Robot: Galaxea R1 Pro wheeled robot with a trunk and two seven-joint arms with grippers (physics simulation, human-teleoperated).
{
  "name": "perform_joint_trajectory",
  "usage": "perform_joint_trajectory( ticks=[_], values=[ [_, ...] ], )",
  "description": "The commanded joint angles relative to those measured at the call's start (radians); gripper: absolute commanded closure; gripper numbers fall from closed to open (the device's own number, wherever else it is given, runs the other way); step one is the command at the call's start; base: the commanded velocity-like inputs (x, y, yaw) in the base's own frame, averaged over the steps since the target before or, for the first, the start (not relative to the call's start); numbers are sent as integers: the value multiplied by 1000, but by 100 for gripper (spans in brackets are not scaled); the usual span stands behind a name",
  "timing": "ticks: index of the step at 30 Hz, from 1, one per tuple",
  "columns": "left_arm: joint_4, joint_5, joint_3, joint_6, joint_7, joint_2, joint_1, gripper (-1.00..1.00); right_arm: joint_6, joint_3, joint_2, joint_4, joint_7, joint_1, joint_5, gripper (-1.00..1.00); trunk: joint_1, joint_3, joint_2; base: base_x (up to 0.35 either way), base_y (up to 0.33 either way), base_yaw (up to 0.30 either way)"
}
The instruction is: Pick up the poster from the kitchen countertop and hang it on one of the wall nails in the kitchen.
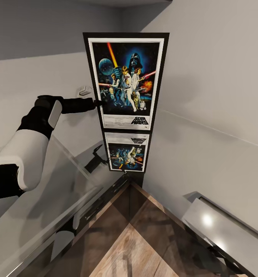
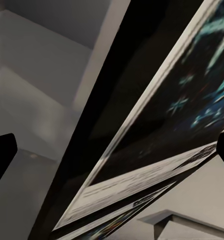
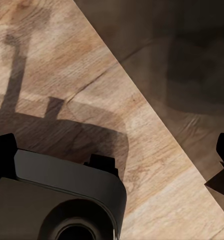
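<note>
The left end effector point(image 1: 99, 103) is spread open at the left edge of the upright black-framed Star Wars poster point(image 1: 125, 79) standing on the glossy light grey kitchen countertop, which is mirroring it. Pale walls are closing in on both sides. The right end effector point(image 3: 114, 160) is hanging spread open over the wood-grain floor point(image 3: 142, 100).

Lit harshly and unevenly from above. Glare spots on the kitchen countertop point(image 1: 217, 227), with the poster point(image 1: 125, 82) mirrored below. Hard shadows across the wood floor point(image 3: 66, 65). Blurred, smeared close-up at left wrist.
</note>
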Motion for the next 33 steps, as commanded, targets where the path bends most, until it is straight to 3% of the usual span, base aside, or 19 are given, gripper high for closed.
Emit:
perform_joint_trajectory(
  ticks=[1, 33],
  values=[
    [0, 8, 1, 8, 1, 0, -1, -100, -3, 2, 0, 1, 0, 0, 1, -100, 0, -1, 0, 0, 0, 0],
    [3, 10, 0, 8, 1, -10, -1, -100, -3, 2, 0, 1, 0, 0, 1, -100, 0, -1, 0, 0, 0, 0]
  ],
)
